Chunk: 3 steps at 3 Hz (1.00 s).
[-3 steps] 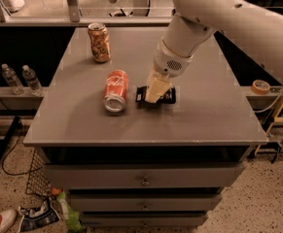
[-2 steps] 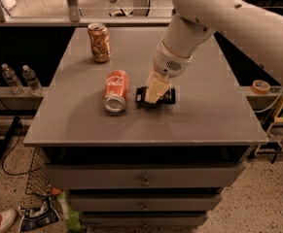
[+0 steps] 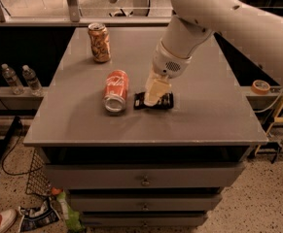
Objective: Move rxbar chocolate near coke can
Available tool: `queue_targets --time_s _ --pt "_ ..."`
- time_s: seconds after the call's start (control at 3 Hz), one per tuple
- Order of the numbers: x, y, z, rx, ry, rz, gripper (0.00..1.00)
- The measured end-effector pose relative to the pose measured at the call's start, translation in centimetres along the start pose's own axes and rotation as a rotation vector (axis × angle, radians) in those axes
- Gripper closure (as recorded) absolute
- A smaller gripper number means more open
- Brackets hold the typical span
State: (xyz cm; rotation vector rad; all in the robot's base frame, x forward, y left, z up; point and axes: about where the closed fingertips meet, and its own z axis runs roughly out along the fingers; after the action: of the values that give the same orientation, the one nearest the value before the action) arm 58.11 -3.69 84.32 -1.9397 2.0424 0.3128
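Observation:
The rxbar chocolate (image 3: 167,101), a flat black wrapper, lies on the grey table (image 3: 209,106) near the middle. My gripper (image 3: 150,100) reaches down from the upper right, and its cream tip rests on or just over the middle of the bar, hiding part of it. The coke can (image 3: 115,88), red with white script, lies on its side just left of the bar with its silver end toward the front. A narrow gap separates the can and the bar.
A tan-and-orange can (image 3: 99,42) stands upright at the table's back left. Two water bottles (image 3: 22,78) stand on a low shelf to the left. A tape roll (image 3: 260,87) lies on the right. Drawers (image 3: 143,178) sit below the front edge.

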Motion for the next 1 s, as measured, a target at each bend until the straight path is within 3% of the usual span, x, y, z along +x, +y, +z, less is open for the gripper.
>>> queue_targets --time_s 0.33,0.67,1.0 --pt "0.0 0.0 0.1 -0.002 0.0 -0.001 0.0" --pt "0.6 0.3 -0.3 0.009 0.021 0.007 0.0" --pt "3.9 1.0 -2.7 0.082 0.043 0.086 0.0"
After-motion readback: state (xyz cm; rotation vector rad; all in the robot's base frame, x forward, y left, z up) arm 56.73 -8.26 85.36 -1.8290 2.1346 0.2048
